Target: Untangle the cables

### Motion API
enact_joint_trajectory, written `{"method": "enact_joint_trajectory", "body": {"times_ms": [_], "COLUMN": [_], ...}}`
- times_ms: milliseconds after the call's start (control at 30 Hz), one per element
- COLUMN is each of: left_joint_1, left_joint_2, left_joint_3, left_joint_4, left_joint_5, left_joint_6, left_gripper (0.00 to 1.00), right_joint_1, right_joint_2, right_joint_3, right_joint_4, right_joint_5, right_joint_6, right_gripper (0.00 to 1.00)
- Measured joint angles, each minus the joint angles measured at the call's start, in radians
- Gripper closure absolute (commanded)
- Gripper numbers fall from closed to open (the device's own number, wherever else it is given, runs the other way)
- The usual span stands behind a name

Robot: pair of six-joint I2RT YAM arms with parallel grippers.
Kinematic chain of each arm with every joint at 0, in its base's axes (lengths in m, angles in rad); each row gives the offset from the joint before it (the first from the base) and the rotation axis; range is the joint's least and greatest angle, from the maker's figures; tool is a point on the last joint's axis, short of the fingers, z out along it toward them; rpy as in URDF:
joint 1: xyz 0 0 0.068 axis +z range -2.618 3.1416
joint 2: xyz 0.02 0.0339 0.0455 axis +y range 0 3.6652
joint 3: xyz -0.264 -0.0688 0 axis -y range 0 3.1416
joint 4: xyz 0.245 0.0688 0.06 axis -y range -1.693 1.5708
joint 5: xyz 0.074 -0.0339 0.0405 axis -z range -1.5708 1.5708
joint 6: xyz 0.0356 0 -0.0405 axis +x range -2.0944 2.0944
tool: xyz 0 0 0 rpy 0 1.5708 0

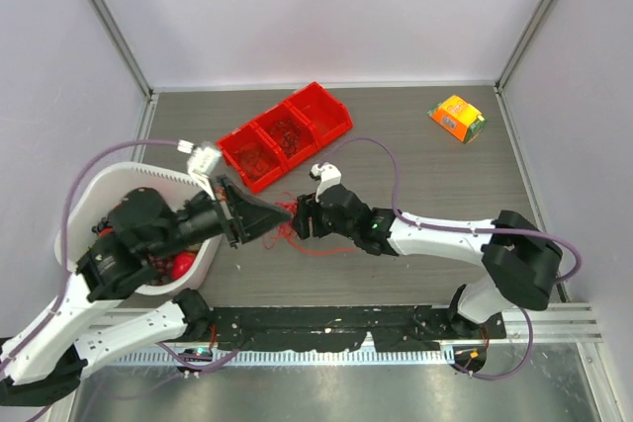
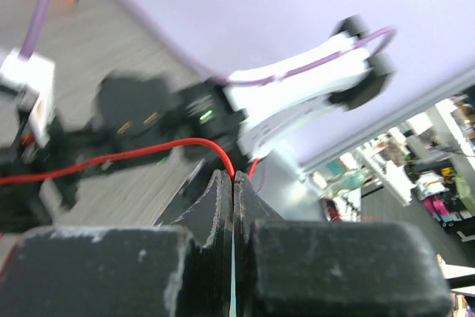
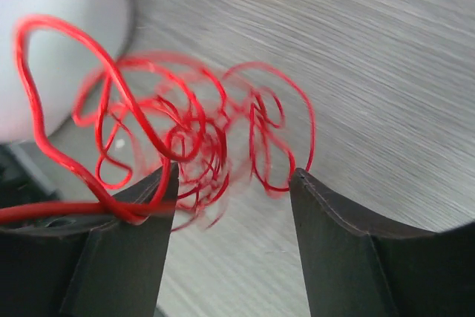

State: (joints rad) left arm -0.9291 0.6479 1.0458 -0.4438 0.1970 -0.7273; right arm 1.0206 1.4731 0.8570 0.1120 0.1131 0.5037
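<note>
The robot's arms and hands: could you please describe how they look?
The left arm and right arm have white links, bulky black joints and a lilac hose looping alongside. The left hand and right hand have matte black wedge-shaped fingers.

Your left arm [image 1: 119, 331] and right arm [image 1: 435, 236] wear white shells between bulky black joint housings, each trailed by a lilac hose [image 1: 395, 180]. A small green light [image 1: 377, 227] glows by the right wrist. The left gripper [image 2: 234, 180] has matte black wedge fingers [image 2: 252, 209], scuffed grey at the edges.
</note>
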Motion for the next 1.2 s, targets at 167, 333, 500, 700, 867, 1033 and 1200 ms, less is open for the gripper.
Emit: {"method": "enact_joint_trajectory", "body": {"times_ms": [167,333,500,700,867,1033,1200], "left_joint_1": [0.000,0.000,0.000,0.000,0.000,0.000,0.000], "left_joint_2": [0.025,0.032,0.058,0.154,0.263,0.366,0.417], "left_joint_3": [0.240,0.449,0.566,0.612,0.694,0.857,0.928], "left_joint_4": [0.020,0.013,-0.002,-0.014,-0.024,-0.009,-0.008], "left_joint_5": [0.035,0.018,-0.008,-0.023,-0.017,-0.012,-0.006], "left_joint_6": [0.013,0.071,0.117,0.135,0.132,0.126,0.125], "left_gripper": [1.00,1.00,1.00,1.00,1.00,1.00,1.00], "right_joint_1": [-0.045,-0.129,-0.220,-0.225,-0.274,-0.331,-0.180], "right_joint_2": [0.043,-0.056,-0.229,-0.365,-0.332,-0.246,-0.437], "right_joint_3": [-0.102,-0.273,-0.323,-0.280,-0.225,-0.230,-0.255], "right_joint_4": [0.006,-0.037,-0.107,-0.203,-0.237,-0.261,-0.235], "right_joint_5": [0.112,0.153,0.178,0.143,0.165,0.096,-0.090], "right_joint_6": [0.070,0.122,0.126,0.034,0.014,0.016,-0.058], "right_gripper": [0.43,0.43,0.35,0.23,0.24,0.23,0.22]}}
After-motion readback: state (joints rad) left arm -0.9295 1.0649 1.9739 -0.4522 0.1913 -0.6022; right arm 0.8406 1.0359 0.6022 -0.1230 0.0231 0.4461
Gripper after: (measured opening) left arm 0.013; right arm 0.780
